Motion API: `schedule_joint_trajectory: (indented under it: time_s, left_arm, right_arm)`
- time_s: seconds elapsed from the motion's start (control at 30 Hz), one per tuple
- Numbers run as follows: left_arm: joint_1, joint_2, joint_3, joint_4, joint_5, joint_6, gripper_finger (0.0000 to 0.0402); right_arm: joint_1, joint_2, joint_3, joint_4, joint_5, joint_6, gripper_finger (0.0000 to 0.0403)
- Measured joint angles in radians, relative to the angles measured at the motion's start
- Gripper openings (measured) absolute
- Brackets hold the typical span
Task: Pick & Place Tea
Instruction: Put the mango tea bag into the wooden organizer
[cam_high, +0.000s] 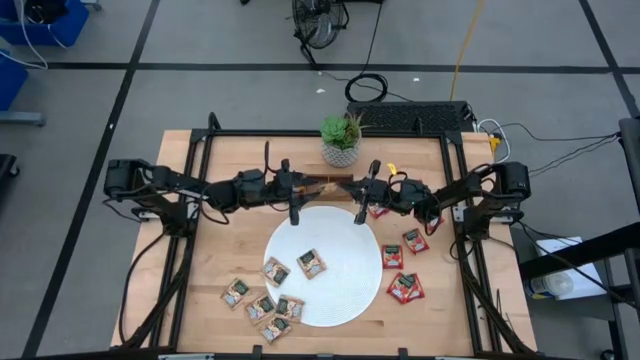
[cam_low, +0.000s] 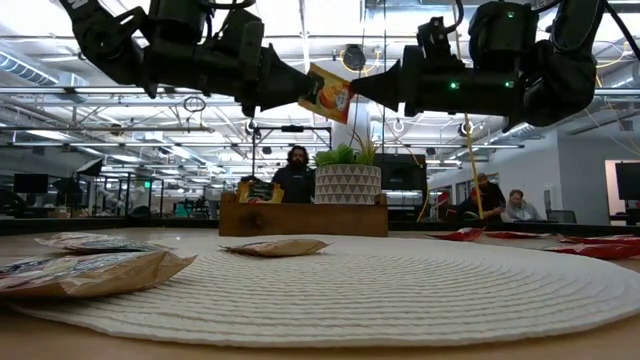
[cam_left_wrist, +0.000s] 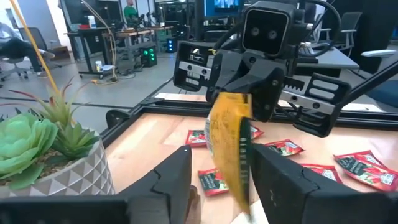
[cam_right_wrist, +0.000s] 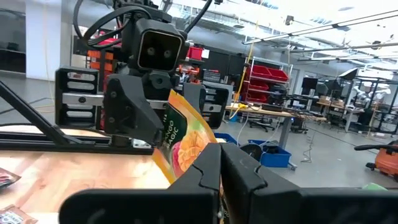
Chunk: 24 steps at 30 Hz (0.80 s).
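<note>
Handover in progress above the far edge of the white round plate (cam_high: 330, 262); one tan/orange sachet (cam_low: 327, 92) hangs in mid-air between the two arms, well clear of the table. Right gripper (cam_low: 365, 88) has its fingers pressed together on one edge of that sachet; the right wrist view shows the packet pinched at the fingertips. Left gripper (cam_low: 297, 85) reaches in from the opposite side; its fingers (cam_left_wrist: 174, 177) stand apart on either side of the packet and appear to be narrowing, but a firm hold by them cannot be confirmed.

Remaining tea: tan sachets (cam_high: 262, 298) lie on and beside the plate's near-left edge; red sachets (cam_high: 404, 270) lie on the bare table to the plate's right; the wooden tray (cam_low: 303, 216) sits at the far side, just in front of the potted plant (cam_high: 341, 139), with at least one sachet standing in it.

Judged step: transfer of the sachet from right arm to left, ahead of placement; most of the tea is not yet sorted. Next move calls for the left fingers to seat squarely on the flat packet before the right lets go; release too soon risks a drop onto the plate.
</note>
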Motion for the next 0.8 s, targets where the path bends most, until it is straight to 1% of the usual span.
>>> schedule_joint_trajectory:
  time_s: [0.1, 0.2, 0.27, 0.37, 0.4, 0.53, 0.6, 0.67, 0.73, 0.8]
  left_arm:
    - [0.0, 0.0, 0.0, 0.0, 0.0, 0.0, 0.0146]
    - [0.0, 0.0, 0.0, 0.0, 0.0, 0.0, 0.0118]
    - [0.0, 0.0, 0.0, 0.0, 0.0, 0.001, 0.0086]
    - [0.002, 0.0, 0.0, 0.0, 0.001, 0.004, 0.0022]
    - [0.006, 0.0, 0.0, 0.0, 0.001, 0.001, 0.0012]
    - [0.02, -0.003, 0.0, -0.04, -0.003, 0.003, 0.0004]
    - [0.026, -0.037, 0.0, -0.129, -0.032, 0.009, 0.0003]
    - [0.029, -0.098, 0.014, -0.271, -0.096, 0.022, 0.0003]
    - [0.029, -0.158, 0.055, -0.475, -0.18, 0.029, 0.0003]
    - [0.024, -0.211, 0.109, -0.721, -0.235, 0.031, 0.0002]
  right_arm:
    - [0.0, 0.0, 0.0, 0.0, 0.0, 0.0, 0.0]
    - [0.0, 0.0, 0.0, 0.0, 0.0, 0.0, 0.0]
    - [0.0, 0.0, 0.0, 0.0, 0.0, 0.0, 0.0]
    - [0.0, 0.0, 0.0, 0.0, 0.0, 0.0, 0.0]
    - [0.0, 0.0, 0.0, 0.0, 0.0, 0.0, 0.0]
    - [0.0, 0.0, 0.0, -0.008, -0.008, 0.0, 0.0]
    - [0.002, 0.0, 0.0, -0.019, -0.002, 0.0, 0.0]
    - [0.004, 0.0, 0.0, -0.03, 0.005, 0.0, 0.0]
    - [0.004, 0.0, -0.005, -0.038, 0.005, 0.0, 0.0]
    - [0.004, 0.0, -0.008, -0.037, 0.005, 0.0, 0.0]
